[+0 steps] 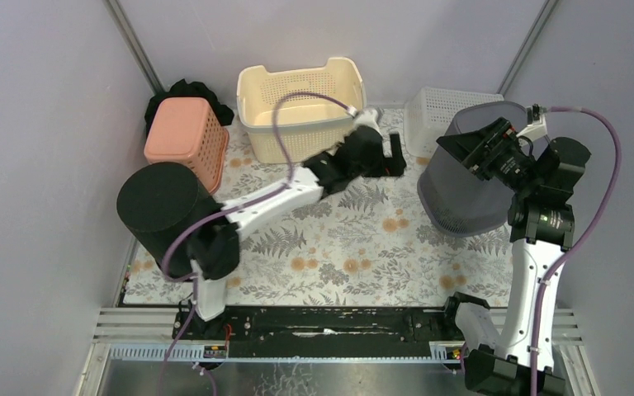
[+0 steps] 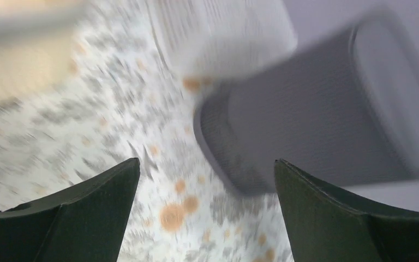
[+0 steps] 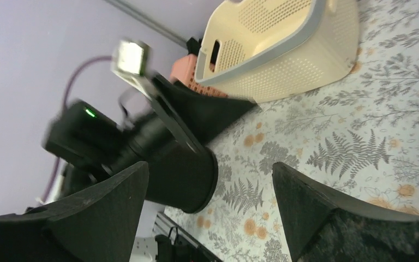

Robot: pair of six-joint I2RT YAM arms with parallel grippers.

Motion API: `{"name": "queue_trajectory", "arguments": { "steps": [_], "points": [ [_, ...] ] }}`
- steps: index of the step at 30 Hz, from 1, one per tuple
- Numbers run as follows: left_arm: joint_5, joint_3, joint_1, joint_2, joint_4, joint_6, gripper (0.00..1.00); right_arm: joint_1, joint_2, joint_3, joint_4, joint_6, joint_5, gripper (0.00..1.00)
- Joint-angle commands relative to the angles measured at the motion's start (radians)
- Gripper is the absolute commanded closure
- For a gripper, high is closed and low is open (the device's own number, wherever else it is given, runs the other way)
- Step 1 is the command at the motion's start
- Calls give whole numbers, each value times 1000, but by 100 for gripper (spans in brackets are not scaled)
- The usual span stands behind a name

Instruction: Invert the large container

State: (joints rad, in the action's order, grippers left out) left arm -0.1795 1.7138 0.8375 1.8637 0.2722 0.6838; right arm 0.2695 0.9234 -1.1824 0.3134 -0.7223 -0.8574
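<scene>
- L tool (image 2: 206,161): fingers spread wide, nothing btwn them, hanging over mid-desk just beside the big grey container (image 1: 462,194).
- R tool (image 3: 208,164): fingers also apart, empty. In the top view it's right at the container's upper side, can't tell if touching.
- Container sits at the right side of the desk (image 1: 355,247), tilted: rim end down on the floral sheet, flat base raised.
- White basket (image 1: 437,111) just behind it, cream basket (image 1: 301,107) at back centre.
</scene>
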Motion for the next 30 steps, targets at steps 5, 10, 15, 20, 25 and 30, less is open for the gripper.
{"name": "queue_trajectory", "arguments": {
  "steps": [5,10,15,20,25,30],
  "points": [
    [-81,196,-319,87,68,67,0,-266,76,-88,18,92,129,10],
    [-107,375,-362,273,42,11,0,-323,84,-42,15,102,165,10],
    [-79,549,-392,445,145,-18,0,-328,78,-28,37,134,173,10],
    [5,575,-391,500,250,-92,0,-328,86,-28,44,149,171,10],
    [55,461,-391,445,279,-150,0,-329,74,-8,38,148,166,10],
    [146,283,-384,340,265,-187,0,-329,63,-1,48,151,163,10]
  ]
}}
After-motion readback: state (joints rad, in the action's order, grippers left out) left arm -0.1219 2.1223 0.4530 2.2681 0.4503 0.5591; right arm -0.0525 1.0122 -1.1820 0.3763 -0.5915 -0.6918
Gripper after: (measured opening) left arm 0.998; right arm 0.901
